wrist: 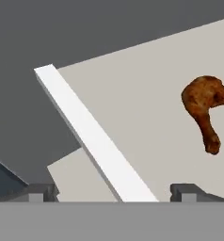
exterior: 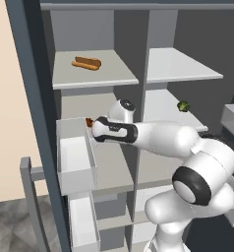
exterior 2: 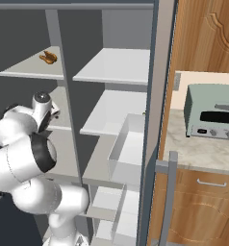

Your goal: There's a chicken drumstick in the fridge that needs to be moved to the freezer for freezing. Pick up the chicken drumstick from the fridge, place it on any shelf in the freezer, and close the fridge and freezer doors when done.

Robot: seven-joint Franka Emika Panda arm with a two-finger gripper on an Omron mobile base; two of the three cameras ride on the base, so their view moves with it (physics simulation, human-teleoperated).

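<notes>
Gripper (wrist: 112, 192) jaws spread wide, nothing between them; the two dark fingertips (wrist: 38, 192) sit far apart at the bottom of the hand view. Chicken drumstick (wrist: 204, 109) lies on a light grey shelf (wrist: 147, 99), off to the right of the fingers and clear of them, fat end up, thin bone end down in that view. A white shelf edge (wrist: 92, 136) runs diagonally between the tips. In the left base view the arm (exterior: 163, 138) reaches leftward into the left compartment of the tall dark appliance, hand (exterior: 109, 130) at the middle shelf level; a bit of the drumstick (exterior: 89, 121) peeks out just left of the hand, toward the front of that shelf, next to the translucent door bin (exterior: 74, 157). Hot dog (exterior: 86, 63) sits on the shelf above in the same compartment. Small green broccoli (exterior: 183, 106) rests on a shelf in the right compartment. Both doors stand open; left door (exterior: 33, 123) carries the bins, and its grey bar handle (exterior: 28, 197) shows low. Right base view shows the right door (exterior 2: 157, 120) open with a bin (exterior 2: 131, 149), a toaster oven (exterior 2: 212, 113) on the counter (exterior 2: 193, 149) beyond, wooden cabinets (exterior 2: 203, 33) above.
</notes>
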